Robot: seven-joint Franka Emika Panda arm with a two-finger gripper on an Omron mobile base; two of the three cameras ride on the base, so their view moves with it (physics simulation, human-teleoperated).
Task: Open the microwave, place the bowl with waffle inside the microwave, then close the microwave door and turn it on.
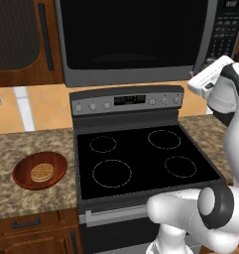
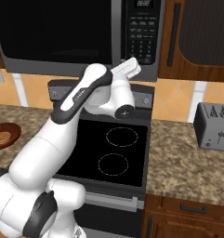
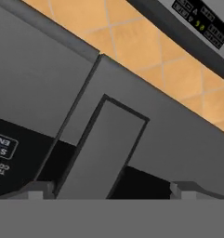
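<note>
The microwave (image 1: 136,34) hangs above the stove, and the microwave door (image 2: 57,32) is shut. My gripper (image 3: 111,190) is open at the microwave's lower right corner, beside the keypad (image 2: 141,37). In the hand view a grey bar (image 3: 104,148) on the microwave's front lies between my two spread fingertips (image 3: 39,189). The white hand (image 2: 127,69) reaches up to that corner. The reddish-brown bowl (image 1: 22,171) sits on the counter left of the stove, far from the gripper, with the tan waffle (image 1: 42,172) in it. The bowl (image 2: 9,129) also appears at the left edge of the right base view.
A black glass-top stove (image 1: 141,158) with a silver knob panel (image 1: 126,101) lies under the microwave. A grey toaster (image 2: 214,124) stands on the right counter. Dark wooden cabinet doors (image 1: 22,39) flank the microwave. The granite counter (image 2: 187,167) runs along both sides.
</note>
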